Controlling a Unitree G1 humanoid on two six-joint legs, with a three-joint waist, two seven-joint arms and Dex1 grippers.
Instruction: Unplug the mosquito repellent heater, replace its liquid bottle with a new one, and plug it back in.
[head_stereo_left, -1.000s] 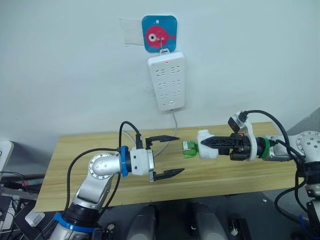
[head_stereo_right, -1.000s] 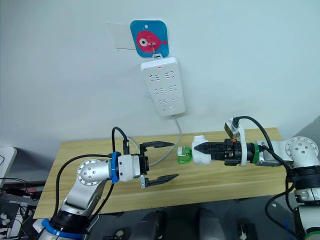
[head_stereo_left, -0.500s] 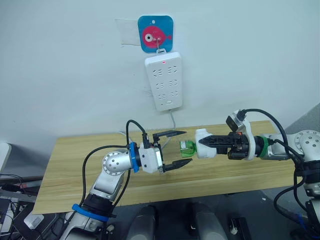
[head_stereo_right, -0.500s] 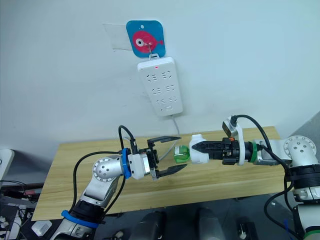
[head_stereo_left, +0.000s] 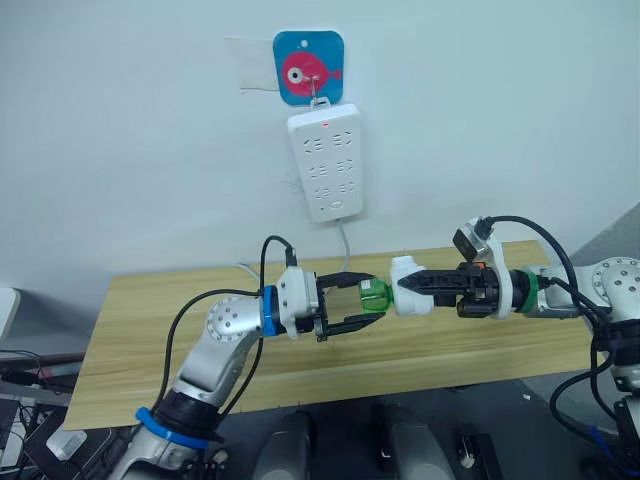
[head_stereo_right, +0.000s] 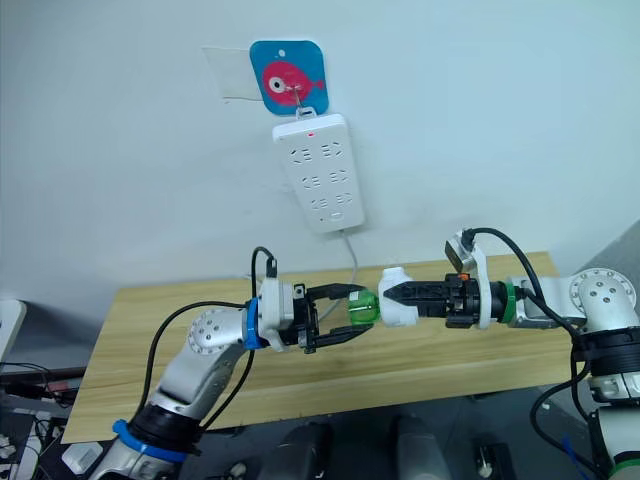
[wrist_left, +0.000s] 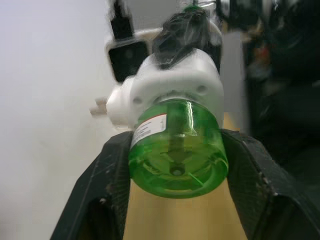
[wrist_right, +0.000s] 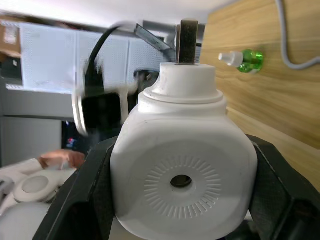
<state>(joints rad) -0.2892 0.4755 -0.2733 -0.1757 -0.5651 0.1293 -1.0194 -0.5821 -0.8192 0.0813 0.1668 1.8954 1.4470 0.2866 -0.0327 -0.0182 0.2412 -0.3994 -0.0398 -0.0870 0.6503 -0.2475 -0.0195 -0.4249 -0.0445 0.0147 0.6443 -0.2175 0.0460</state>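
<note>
Two grippers meet above the wooden table (head_stereo_left: 150, 300). The right gripper (head_stereo_left: 410, 285) is clamped on the white mosquito repellent heater (head_stereo_left: 408, 290), holding it in the air over the table's middle, plug prongs toward the wall and its green liquid bottle (head_stereo_left: 376, 296) pointing toward the left arm. The left gripper (head_stereo_left: 352, 300) has its fingers spread either side of that bottle; the left wrist view shows the black pads (wrist_left: 116, 170) just beside the glass, though I cannot tell if they touch it. Another green bottle (wrist_right: 243, 60) lies on the table. The white power strip (head_stereo_left: 326, 163) hangs on the wall
</note>
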